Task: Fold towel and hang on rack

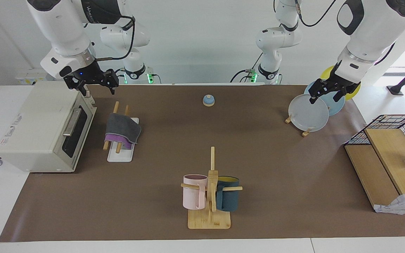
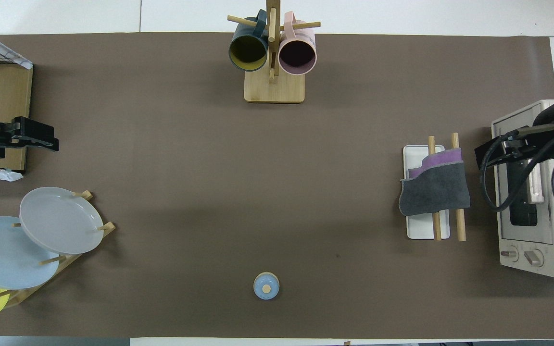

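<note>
Grey face outward, the towel [image 1: 122, 131] is draped folded over the two wooden rods of the rack [image 1: 121, 151], beside the toaster oven [image 1: 44, 130]. The right gripper [image 1: 91, 84] is held open and empty above the oven's top; the left gripper [image 1: 329, 92], likewise open and empty, is raised over the plates [image 1: 308, 113].

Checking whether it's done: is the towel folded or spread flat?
Folded: the towel drapes over the rack, grey layer over purple.
</note>
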Available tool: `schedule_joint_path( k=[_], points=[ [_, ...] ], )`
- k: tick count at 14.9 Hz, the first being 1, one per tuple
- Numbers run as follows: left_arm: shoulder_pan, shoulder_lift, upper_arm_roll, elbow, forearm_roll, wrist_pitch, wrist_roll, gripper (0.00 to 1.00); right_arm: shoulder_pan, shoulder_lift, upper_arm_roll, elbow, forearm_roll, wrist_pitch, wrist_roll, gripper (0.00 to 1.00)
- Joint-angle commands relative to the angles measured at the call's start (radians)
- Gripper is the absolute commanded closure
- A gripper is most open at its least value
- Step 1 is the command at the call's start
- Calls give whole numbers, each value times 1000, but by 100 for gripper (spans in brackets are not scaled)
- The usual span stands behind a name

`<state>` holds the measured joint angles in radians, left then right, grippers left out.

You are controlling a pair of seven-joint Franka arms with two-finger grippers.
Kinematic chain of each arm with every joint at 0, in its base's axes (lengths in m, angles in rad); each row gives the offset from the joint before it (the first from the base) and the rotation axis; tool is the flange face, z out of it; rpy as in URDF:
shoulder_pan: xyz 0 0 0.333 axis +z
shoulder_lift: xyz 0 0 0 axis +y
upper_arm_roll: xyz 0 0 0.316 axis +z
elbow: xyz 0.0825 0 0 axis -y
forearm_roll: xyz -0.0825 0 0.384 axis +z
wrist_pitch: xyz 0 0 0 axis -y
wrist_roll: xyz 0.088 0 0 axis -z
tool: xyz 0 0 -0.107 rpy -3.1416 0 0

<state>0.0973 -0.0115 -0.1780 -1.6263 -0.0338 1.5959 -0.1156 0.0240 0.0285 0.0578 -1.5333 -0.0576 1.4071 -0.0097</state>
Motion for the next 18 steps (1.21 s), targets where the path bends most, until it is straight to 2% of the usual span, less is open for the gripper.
schedule_joint_path(
  k=[1, 6, 18],
  points=[
    [4, -16, 2, -14, -6, 6, 8, 0, -13, -13, -3, -10, 27, -11, 7, 0],
    [4, -16, 2, -14, -6, 6, 8, 0, -87, -15, -7, -22, 36, 1, -2, 0],
    [4, -16, 2, -14, -6, 6, 8, 0, -90, -15, -7, -19, 35, 18, -53, 0]
  ],
)
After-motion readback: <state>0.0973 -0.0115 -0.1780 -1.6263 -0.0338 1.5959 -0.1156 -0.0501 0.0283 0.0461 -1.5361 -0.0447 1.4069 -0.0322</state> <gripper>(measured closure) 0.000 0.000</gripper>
